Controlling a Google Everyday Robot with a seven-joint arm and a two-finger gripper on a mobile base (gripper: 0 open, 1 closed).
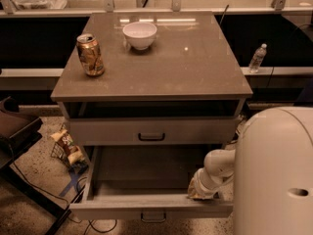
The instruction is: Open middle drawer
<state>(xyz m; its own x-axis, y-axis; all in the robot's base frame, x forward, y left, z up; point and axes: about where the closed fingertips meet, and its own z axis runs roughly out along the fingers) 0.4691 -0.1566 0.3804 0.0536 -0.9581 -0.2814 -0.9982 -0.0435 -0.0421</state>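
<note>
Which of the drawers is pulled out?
The middle drawer, its tray exposed below the shut top drawer; the pincer sits at its front right corner.

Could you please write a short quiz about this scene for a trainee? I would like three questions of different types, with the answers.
1. Fill in: on the cabinet top, the can stands to the ____ of the bowl, as the camera sees it.
2. True or false: the middle drawer is pulled out.
3. Where is the gripper?
A) above the bowl
B) at the right front corner of the middle drawer
C) around the can

Key: 1 left; 2 true; 3 B.
</note>
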